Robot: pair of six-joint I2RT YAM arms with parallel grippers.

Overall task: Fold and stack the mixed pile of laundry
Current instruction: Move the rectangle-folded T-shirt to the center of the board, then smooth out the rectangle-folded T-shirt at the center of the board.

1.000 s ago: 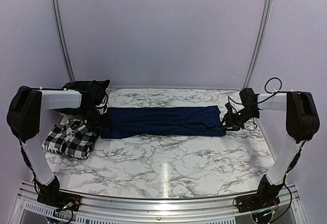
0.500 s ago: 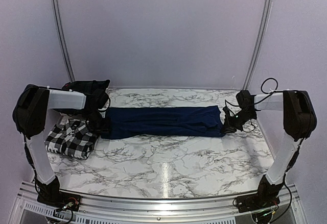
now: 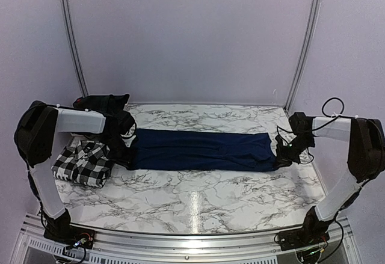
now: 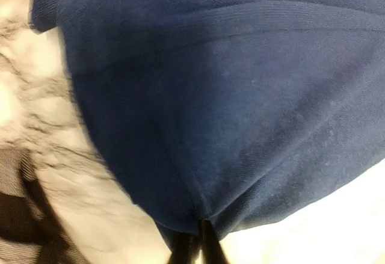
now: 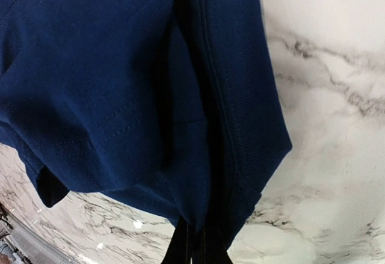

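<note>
Both arms have closed on the navy T-shirt [image 3: 201, 151] within the last second. The left fingers [image 4: 182, 253] are pressed together on a bunched fold of blue cloth at the shirt's left end. The right fingers [image 5: 180, 246] are likewise shut, pinching the doubled edge at the right end. A second ago both pairs stood spread at those ends. Since then the shirt has shifted a little to the right and toward the near edge, and the right arm has swung outward with it. The cloth now reads as a tauter, straighter band. My judgement: the grasp is made at both ends, so this garment is ready to be stretched, lifted or dragged into its next fold, but it is not yet stacked. It lies mid-depth on the marble surface [image 3: 198, 198] as a long narrow strip. Its long axis runs left to right, roughly parallel to the near edge, and the right end sits slightly nearer. I cannot tell for sure which end is the collar, though a stitched hem shows at the right. The black-and-white check shirt [image 3: 82, 163] sits folded at the left, just beside the left arm. The dark plaid garment [image 3: 102, 103] lies folded at the far left corner.
</note>
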